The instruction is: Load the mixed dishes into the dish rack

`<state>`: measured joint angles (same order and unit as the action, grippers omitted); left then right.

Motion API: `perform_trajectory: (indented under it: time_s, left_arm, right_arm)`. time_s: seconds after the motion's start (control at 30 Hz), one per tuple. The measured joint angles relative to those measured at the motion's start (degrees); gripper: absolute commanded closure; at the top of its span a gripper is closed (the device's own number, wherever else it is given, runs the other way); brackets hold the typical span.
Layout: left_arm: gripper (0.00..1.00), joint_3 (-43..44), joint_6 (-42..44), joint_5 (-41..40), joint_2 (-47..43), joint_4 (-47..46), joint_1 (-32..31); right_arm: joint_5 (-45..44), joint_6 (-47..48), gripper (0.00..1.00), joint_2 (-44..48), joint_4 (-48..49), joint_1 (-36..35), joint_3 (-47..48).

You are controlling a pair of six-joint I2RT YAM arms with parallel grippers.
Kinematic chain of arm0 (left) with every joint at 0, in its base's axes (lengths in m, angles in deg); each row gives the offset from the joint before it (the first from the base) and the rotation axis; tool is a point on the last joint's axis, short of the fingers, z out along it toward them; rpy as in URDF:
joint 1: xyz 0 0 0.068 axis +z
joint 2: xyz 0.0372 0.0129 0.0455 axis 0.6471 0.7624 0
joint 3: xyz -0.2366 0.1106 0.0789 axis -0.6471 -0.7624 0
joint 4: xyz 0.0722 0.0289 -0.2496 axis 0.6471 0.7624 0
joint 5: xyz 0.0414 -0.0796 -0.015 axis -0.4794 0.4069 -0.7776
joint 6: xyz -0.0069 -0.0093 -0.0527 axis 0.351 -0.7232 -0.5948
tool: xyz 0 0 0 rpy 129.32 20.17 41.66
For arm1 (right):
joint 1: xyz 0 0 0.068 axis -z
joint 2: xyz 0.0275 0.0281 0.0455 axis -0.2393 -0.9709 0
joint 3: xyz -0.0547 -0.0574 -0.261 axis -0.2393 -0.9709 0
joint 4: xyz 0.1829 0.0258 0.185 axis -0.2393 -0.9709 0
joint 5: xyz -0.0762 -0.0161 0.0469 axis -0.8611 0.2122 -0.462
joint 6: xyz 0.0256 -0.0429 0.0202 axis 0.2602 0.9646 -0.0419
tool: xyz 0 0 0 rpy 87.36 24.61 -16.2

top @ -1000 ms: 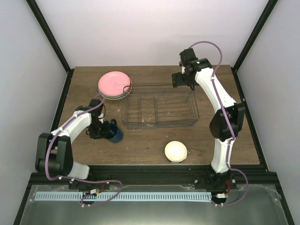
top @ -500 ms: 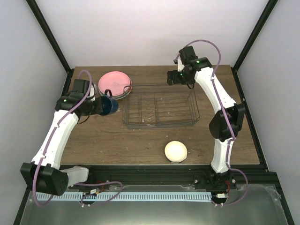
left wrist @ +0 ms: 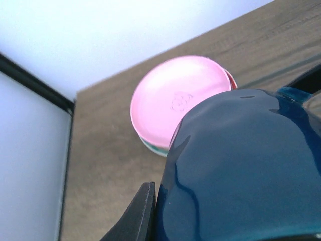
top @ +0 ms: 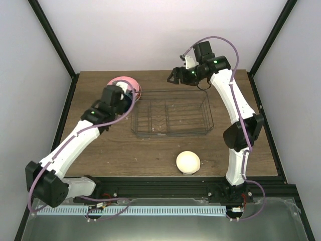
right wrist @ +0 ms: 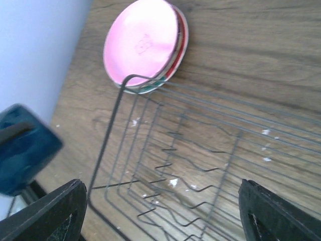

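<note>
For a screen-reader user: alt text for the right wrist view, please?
An empty wire dish rack on a wooden table, seen past the open right gripper. A pink plate tops a stack by the rack's upper-left corner; a blurred dark blue mug shows at the left edge.

The rectangular dark-wire dish rack (top: 173, 113) stood open above, prongs (right wrist: 168, 165) rising inside; the round pink plate (right wrist: 143, 42) crowded its far-left corner.
</note>
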<state>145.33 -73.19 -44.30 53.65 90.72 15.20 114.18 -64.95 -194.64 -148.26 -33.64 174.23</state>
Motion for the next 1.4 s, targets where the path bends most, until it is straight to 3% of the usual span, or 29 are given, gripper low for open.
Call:
perform_trajectory:
  time_s: [0.4, 0.63, 0.9, 1.4]
  left_arm:
    - [1.00, -11.7, 29.3, -19.2, 7.1, -36.1, -12.8]
    - [1.00, -14.6, 41.0, -23.9, 10.3, -51.4, -15.7]
    - [1.00, -14.5, 44.1, -24.9, 11.6, -57.6, -17.2]
    - [1.00, -12.9, 40.3, -24.5, 15.4, -57.0, -19.5]
  right_arm:
    - [18.9, -4.3, 0.17, -3.3, 2.8, -0.3, -3.2]
    - [28.0, -8.0, 0.23, -3.4, 8.2, -0.3, -9.9]
    - [32.7, -9.4, 0.27, -3.4, 11.9, -0.3, -10.6]
    - [36.2, -10.1, 0.42, -6.3, 14.1, -1.3, -12.5]
